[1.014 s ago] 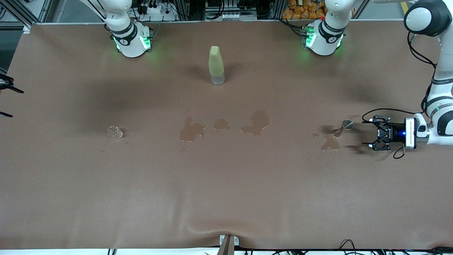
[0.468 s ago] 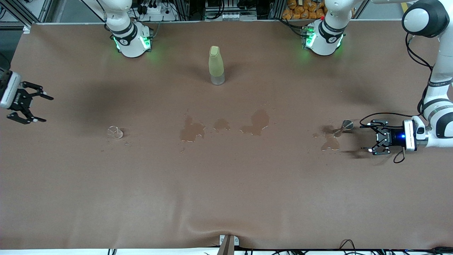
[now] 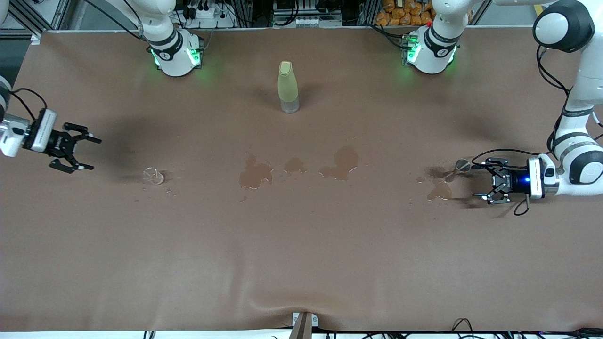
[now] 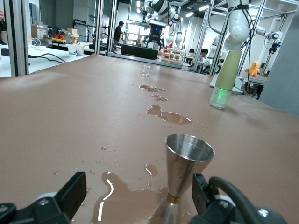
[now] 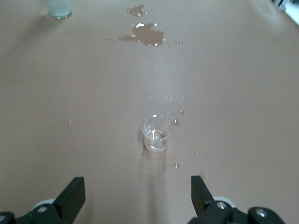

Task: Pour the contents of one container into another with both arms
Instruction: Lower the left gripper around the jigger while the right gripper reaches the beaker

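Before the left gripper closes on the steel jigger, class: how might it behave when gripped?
The jigger looks smooth metal, so probably slippery. It pinches to a narrow waist under a wide cup, so likely tippy. It stands beside a puddle, so possibly wet. The left gripper is open just short of it.

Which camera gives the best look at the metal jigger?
The left wrist view: the metal jigger stands upright just beyond the open left gripper's fingers, in a puddle. The front view shows only a small disc. The right wrist view misses it.

I'm seeing a brown worktop (image 3: 301,263) with darker wet patches (image 3: 339,162), a pale yellow-green bottle (image 3: 288,84), a silver jigger (image 4: 185,165), a clear glass (image 5: 156,133).
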You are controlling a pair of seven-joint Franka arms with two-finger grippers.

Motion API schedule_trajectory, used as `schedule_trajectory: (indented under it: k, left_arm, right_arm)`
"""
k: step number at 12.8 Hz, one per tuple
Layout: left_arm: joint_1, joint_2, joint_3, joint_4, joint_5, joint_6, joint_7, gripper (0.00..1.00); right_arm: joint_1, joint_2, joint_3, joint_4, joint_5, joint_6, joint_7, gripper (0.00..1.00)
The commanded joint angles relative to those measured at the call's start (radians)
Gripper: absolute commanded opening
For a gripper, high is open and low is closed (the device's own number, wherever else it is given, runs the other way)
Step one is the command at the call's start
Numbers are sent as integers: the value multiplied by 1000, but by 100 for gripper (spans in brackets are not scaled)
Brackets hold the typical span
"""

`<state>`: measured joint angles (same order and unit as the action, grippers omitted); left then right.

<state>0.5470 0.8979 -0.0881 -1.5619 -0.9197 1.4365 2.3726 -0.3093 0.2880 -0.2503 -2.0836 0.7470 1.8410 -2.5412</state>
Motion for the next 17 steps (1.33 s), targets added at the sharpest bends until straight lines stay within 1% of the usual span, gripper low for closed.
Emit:
schedule_trajectory:
  k: [1,5,8,11,17]
  left_arm:
    - [5,-1,2,-9,-5,-24,34,100]
    - [11,-1,7,-9,21,-25,39,100]
    - [13,4,7,-32,24,-33,48,100]
    - [5,7,8,-30,25,-30,47,100]
    - [1,45,7,-24,18,-28,45,100]
  right_arm:
    - [16,65,-26,0,95,-40,-105,100]
    - [16,155,-44,2,189,-97,-232,100]
    - [13,221,-46,4,245,-141,-316,100]
    - [15,286,-46,10,305,-180,-398,100]
    - [13,381,-46,39,379,-215,-499,100]
